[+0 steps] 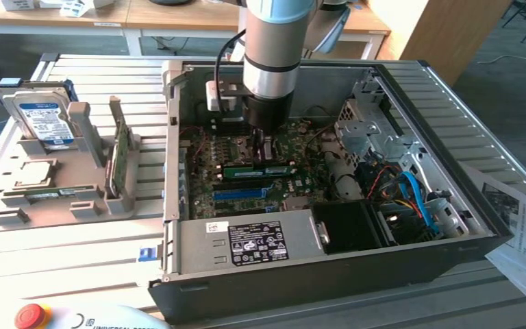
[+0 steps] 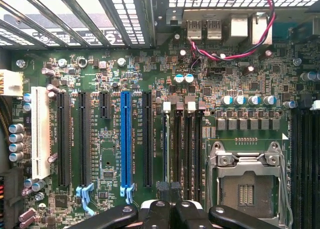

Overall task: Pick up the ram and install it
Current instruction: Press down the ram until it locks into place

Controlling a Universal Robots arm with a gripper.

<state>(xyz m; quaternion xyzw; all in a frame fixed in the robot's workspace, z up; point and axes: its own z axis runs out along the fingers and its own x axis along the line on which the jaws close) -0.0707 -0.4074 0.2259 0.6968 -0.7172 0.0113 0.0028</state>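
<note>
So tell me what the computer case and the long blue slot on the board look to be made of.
Computer case: looks like bare sheet metal, dull grey, with punched holes and folded edges. Blue slot: probably moulded plastic, smooth, evenly coloured, with a clip at one end.

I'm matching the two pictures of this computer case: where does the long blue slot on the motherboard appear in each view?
Exterior view: the blue slot lies between the end effector and the power supply.
Wrist view: the blue slot runs among long black slots, its clip end near the end effector.
Shared landmark: the end effector.
</note>
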